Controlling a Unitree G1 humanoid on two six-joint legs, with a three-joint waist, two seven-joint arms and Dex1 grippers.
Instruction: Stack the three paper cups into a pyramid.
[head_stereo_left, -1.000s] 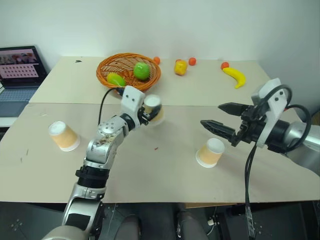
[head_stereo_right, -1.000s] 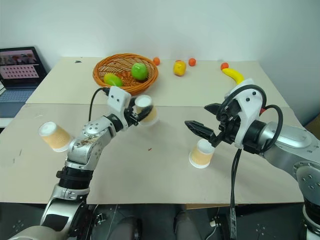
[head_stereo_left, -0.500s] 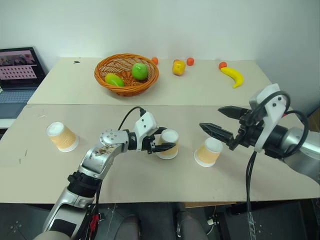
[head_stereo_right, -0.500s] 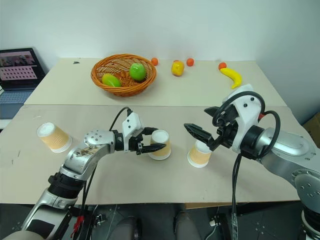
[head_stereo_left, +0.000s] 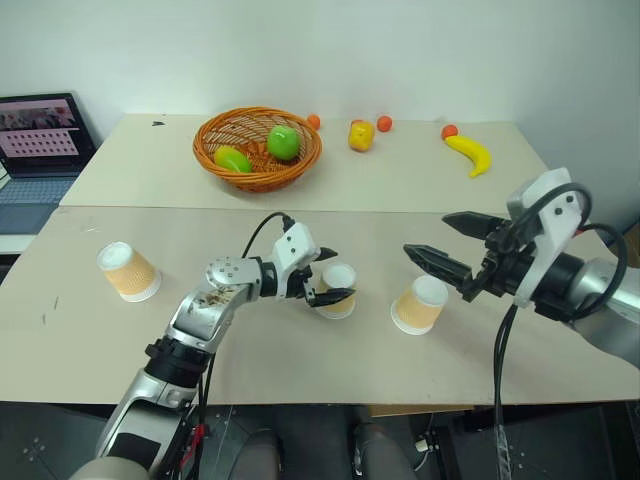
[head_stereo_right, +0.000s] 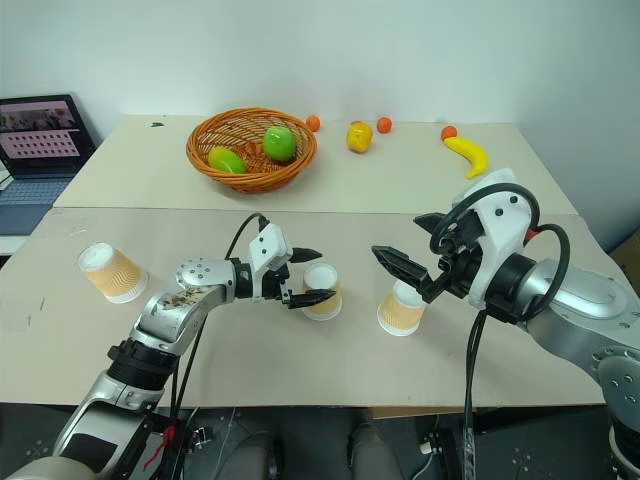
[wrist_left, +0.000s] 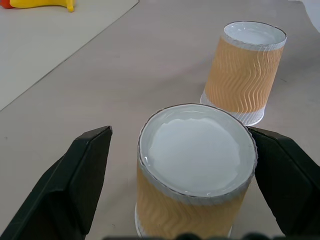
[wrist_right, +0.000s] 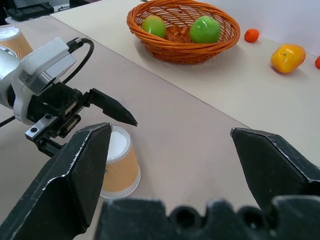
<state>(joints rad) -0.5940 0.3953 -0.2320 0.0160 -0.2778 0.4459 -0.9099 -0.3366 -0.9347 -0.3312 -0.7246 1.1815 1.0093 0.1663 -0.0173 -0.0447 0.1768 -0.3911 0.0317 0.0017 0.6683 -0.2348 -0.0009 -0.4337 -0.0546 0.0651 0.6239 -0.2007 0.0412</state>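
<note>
Standing upside down between the spread fingers of the left gripper (head_stereo_right: 306, 277), the middle cup (head_stereo_right: 322, 291) has a second cup (head_stereo_right: 402, 308) just beyond it, below the wide-open right gripper (head_stereo_right: 405, 246); the third cup (head_stereo_right: 112, 272) stands to the left of the left arm.

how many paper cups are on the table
3: one cup far left, one between the open left pincer fingers, one below the right pincer.

A lab: bare tables (head_stereo_left: 300, 340), laptop (head_stereo_left: 40, 145), plain white wall (head_stereo_left: 400, 50).
</note>
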